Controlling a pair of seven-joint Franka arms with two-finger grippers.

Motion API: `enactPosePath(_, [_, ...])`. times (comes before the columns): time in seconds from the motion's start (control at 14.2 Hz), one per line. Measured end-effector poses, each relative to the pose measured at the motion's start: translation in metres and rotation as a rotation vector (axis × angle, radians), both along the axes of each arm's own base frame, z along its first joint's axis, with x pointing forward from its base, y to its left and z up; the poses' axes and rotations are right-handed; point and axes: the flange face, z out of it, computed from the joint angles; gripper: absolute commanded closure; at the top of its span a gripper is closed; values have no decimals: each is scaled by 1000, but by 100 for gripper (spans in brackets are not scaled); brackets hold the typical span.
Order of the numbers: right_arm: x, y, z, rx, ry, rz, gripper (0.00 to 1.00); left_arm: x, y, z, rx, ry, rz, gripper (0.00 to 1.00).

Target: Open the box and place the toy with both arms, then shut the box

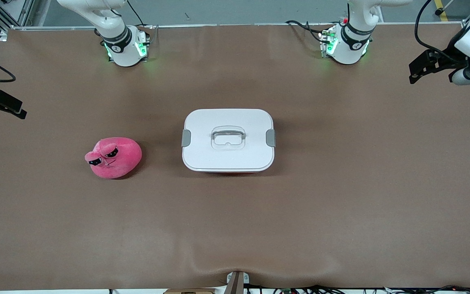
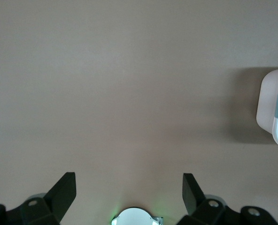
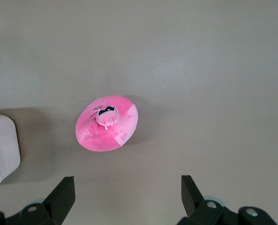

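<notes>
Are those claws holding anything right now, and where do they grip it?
Nothing is held. The left gripper and right gripper hang open over bare table; the toy and the closed box lie untouched.

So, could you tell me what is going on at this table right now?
Nothing is being handled yet. The box sits mid-table with its white lid on, and the pink toy lies beside it toward the right arm's end. The left gripper hangs open over bare table at its own end; the right gripper hangs open near the toy.

No readable text, labels or numbers anywhere.
</notes>
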Motion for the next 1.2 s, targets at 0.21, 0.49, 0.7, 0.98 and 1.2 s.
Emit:
enactPosePath(0.21, [3,-1,2,-2,-24,-2,0,1,1,4,-1,-8,0,0])
enactPosePath(0.49, [4,1,1,-2,-27,4,0,3,2,4,-2,-8,2,0])
enactPosePath(0.7, [11,19,-9,-1,-14,37,0,5,2,1,-2,-3,-1,0])
enactPosePath(0.98, [23,32,-35,-3,-21,62,0,7,1,-3,-15,7,2,0])
enactPosePath(1.2, [26,32,-64,-2,-13,60,0,12,-15,-14,-76,37,71,0])
